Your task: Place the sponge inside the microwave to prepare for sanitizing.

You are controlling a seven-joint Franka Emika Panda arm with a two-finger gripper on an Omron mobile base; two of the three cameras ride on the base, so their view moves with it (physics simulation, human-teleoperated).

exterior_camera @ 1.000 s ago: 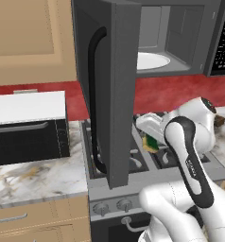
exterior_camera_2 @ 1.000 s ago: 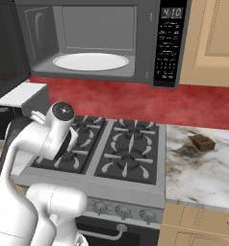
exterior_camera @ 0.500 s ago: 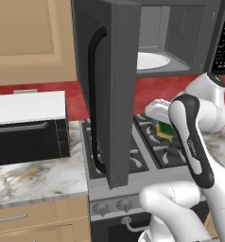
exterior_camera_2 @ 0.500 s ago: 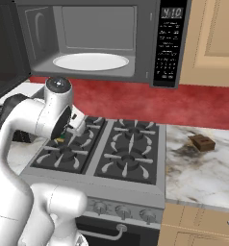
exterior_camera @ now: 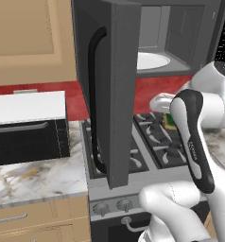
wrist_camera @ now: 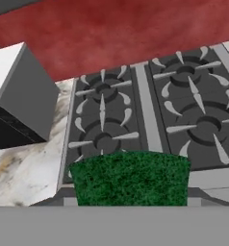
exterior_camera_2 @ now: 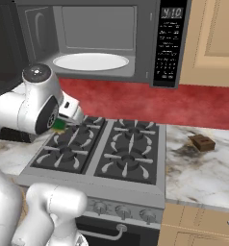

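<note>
We see a speckled green sponge (wrist_camera: 131, 178), dark grey microwave (exterior_camera_2: 145, 43), red backsplash (exterior_camera_2: 184, 103) and veined white marble counter (exterior_camera_2: 203, 168)

The sponge (wrist_camera: 130, 178), a small block with a rough green face, was seen held up in the air above the stove burners, below the level of the microwave (exterior_camera_2: 107, 43). A green and yellow patch of it was seen in the right base view. The microwave, a large dark grey box, was mounted above the stove; its door (exterior_camera: 112, 90) was swung wide open, curved black handle outward. A white round plate (exterior_camera_2: 91, 61) was seen inside.
</note>
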